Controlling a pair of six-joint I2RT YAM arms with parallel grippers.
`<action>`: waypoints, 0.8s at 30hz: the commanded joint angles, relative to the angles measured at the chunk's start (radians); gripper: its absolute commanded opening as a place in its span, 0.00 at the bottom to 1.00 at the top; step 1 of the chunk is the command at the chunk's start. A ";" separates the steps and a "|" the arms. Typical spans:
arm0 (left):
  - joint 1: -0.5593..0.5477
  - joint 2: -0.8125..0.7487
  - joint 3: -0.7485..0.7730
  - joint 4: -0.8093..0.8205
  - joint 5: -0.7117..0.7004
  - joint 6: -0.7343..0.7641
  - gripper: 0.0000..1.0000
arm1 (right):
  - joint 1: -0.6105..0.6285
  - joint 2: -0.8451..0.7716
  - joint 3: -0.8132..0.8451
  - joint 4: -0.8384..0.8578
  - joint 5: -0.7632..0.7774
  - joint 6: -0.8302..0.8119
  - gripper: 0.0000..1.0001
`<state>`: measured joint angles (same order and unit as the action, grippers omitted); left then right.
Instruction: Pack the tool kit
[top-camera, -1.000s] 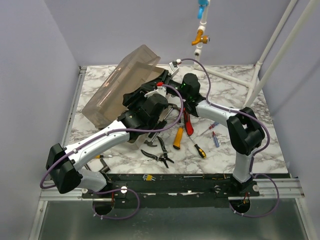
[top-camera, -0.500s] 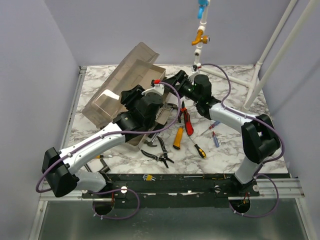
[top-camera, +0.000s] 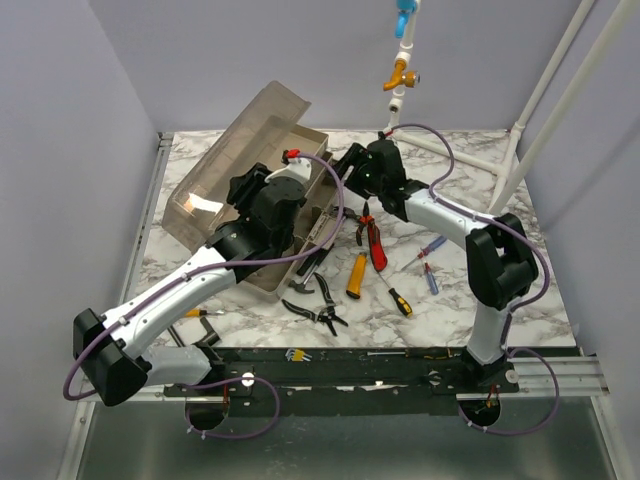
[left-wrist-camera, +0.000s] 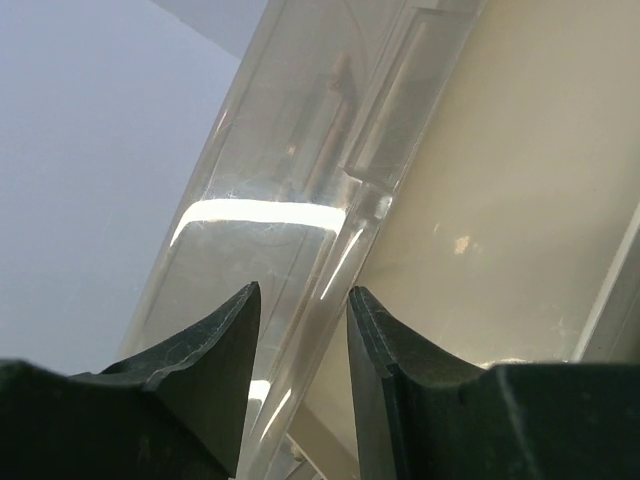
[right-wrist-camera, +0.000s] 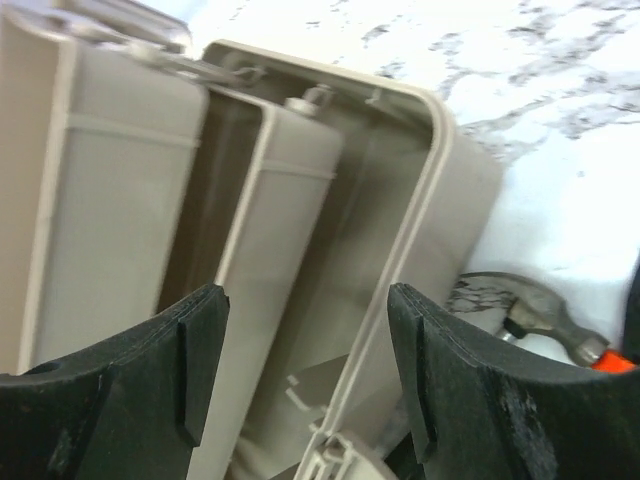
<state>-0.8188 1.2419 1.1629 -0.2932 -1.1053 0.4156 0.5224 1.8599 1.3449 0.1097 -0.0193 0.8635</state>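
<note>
Top external: left arm (top-camera: 190, 285) covers part of the toolbox (top-camera: 262, 283) interior.

My left pincer (left-wrist-camera: 300, 290) faces the raised clear lid (left-wrist-camera: 270, 170), which walls off the desk's far-left corner. My right pincer (right-wrist-camera: 305, 290), jaws apart, hangs by the open box (right-wrist-camera: 425, 190), with room inside. Loose tools (top-camera: 356, 275) clutter mid-desk, white pipes (top-camera: 520, 140) bar the far-right corner, and bare marble (top-camera: 520, 290) runs along the right edge.
</note>
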 joint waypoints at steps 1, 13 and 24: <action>0.032 -0.064 0.037 -0.032 0.044 -0.074 0.40 | 0.008 0.070 0.094 -0.196 0.126 -0.027 0.72; 0.108 -0.076 -0.003 0.049 0.025 -0.038 0.36 | 0.037 0.172 0.218 -0.351 0.212 -0.040 0.61; 0.182 -0.064 -0.150 0.552 -0.032 0.277 0.36 | 0.039 0.202 0.277 -0.372 0.198 -0.081 0.01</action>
<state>-0.6758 1.1770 1.0325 0.0322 -1.1004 0.5678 0.5636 2.0315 1.5860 -0.2379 0.1703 0.8330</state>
